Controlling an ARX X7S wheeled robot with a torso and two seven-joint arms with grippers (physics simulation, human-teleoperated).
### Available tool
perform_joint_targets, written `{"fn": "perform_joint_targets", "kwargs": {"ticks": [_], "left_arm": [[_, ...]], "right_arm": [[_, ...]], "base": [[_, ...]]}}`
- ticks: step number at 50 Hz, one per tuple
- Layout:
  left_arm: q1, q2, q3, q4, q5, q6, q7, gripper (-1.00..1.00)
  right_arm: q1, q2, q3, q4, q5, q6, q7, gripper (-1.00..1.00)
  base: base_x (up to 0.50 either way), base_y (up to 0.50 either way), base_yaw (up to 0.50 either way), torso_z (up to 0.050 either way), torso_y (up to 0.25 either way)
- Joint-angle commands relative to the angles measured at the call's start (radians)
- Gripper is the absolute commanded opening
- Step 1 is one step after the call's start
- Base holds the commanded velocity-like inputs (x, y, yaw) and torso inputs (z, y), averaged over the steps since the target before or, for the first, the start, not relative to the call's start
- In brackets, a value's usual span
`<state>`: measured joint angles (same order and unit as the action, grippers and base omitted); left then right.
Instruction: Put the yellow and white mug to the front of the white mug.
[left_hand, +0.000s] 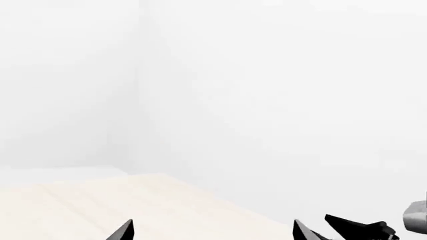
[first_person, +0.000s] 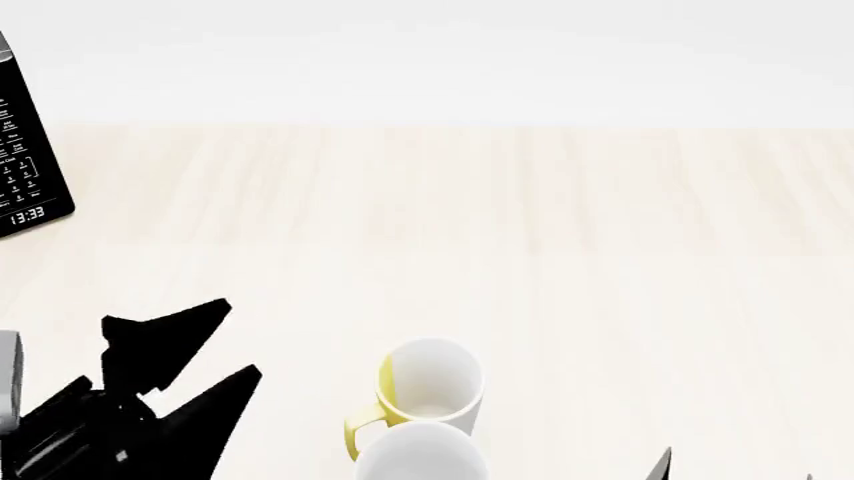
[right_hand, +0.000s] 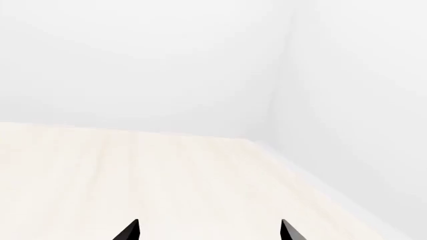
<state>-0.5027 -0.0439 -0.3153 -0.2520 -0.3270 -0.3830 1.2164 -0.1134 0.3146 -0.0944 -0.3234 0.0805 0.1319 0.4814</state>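
The yellow mug (first_person: 430, 385) stands upright on the pale wooden table (first_person: 534, 250), near the lower edge of the head view. Its side is part yellow, part white, its inside white and empty, and its yellow handle points toward the lower left. The white mug (first_person: 420, 452) stands just nearer the robot, cut off by the frame's bottom edge so only its rim and upper part show. It overlaps the yellow mug's near side; whether they touch cannot be told.

The left gripper (first_person: 200, 350) hovers with jaws spread and empty; the right gripper's (right_hand: 210, 231) jaws stand likewise apart.
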Motion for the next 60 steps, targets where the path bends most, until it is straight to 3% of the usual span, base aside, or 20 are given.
{"fn": "perform_joint_targets", "kwargs": {"ticks": [1, 4, 7, 15, 20, 21, 25, 42, 60], "left_arm": [[0.15, 0.04, -0.053, 0.218, -0.141, 0.143, -0.292, 1.0], [0.194, 0.039, -0.038, 0.248, -0.186, 0.238, -0.42, 1.0], [0.249, 0.037, -0.044, 0.319, -0.271, 0.255, -0.479, 1.0], [0.347, 0.035, 0.002, 0.377, -0.328, 0.455, -0.657, 1.0], [0.395, 0.028, 0.04, 0.392, -0.352, 0.54, -0.688, 1.0], [0.4, 0.038, 0.05, 0.374, -0.309, 0.623, -0.703, 1.0], [0.417, 0.022, 0.085, 0.376, -0.337, 0.648, -0.72, 1.0], [0.544, 0.036, 0.236, 0.43, -0.191, 1.044, -0.937, 1.0], [0.598, 0.004, 0.285, 0.469, -0.17, 1.155, -1.035, 1.0]], "right_arm": [[-0.016, 0.003, 0.008, -0.021, 0.001, -0.029, 0.01, 1.0], [-0.02, 0.004, 0.011, -0.027, 0.003, -0.034, 0.013, 1.0], [-0.023, 0.004, 0.011, -0.031, 0.001, -0.036, 0.017, 1.0], [-0.035, 0.003, 0.017, -0.045, 0.0, -0.071, 0.026, 1.0], [-0.039, 0.004, 0.014, -0.048, -0.002, -0.085, 0.027, 1.0], [-0.039, 0.004, 0.014, -0.048, -0.003, -0.085, 0.028, 1.0], [-0.039, 0.005, 0.011, -0.048, -0.005, -0.086, 0.03, 1.0], [-0.066, -0.006, 0.05, -0.068, -0.008, -0.173, 0.075, 1.0], [-0.186, -0.034, 0.154, -0.137, -0.039, -0.496, 0.157, 1.0]], "base": [[0.0, 0.0, 0.0, 0.0, 0.0], [0.0, 0.0, 0.0, 0.0, 0.0], [0.0, 0.0, 0.0, 0.0, 0.0], [0.0, 0.0, 0.0, 0.0, 0.0], [0.0, 0.0, 0.0, 0.0, 0.0], [0.0, 0.0, 0.0, 0.0, 0.0], [0.0, 0.0, 0.0, 0.0, 0.0], [0.0, 0.0, 0.0, 0.0, 0.0], [0.0, 0.0, 0.0, 0.0, 0.0]]}}
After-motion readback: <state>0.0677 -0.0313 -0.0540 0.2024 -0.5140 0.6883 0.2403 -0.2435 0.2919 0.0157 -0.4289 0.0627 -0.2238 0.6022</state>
